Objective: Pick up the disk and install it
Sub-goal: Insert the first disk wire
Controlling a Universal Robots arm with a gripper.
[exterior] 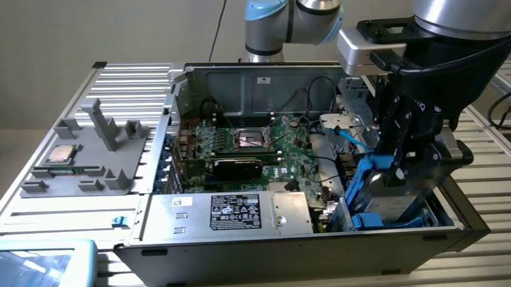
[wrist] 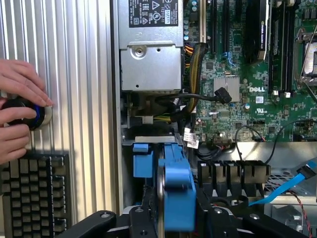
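Exterior view first: the computer case (exterior: 319,242) lies open on the ribbed table (exterior: 119,81). The gripper (exterior: 399,173) hangs over its near corner on the exterior view's right. The disk (exterior: 389,206) stands on edge there, blue frame and all, partly down in the drive bay and right under the gripper. Honestly can't tell whether the gripper is clamped on it or has let go. The power supply (exterior: 231,212) sits just beside the bay on the exterior view's left, and a blue cable (exterior: 351,140) runs a bit farther back.

Wrist view: the disk (wrist: 177,188) shows edge-on, right at the gripper (wrist: 176,223), with the motherboard (wrist: 237,74) beyond it. Off the case, a person's hand (wrist: 20,82) rests on a round button (wrist: 25,114) next to a keyboard (wrist: 34,193).

What could go wrong, as a guess: if the disk goes in slightly crooked, the blue frame could bind on the bay rails. If it was released before it was seated, it could tip over. That blue cable looks close enough to snag too.
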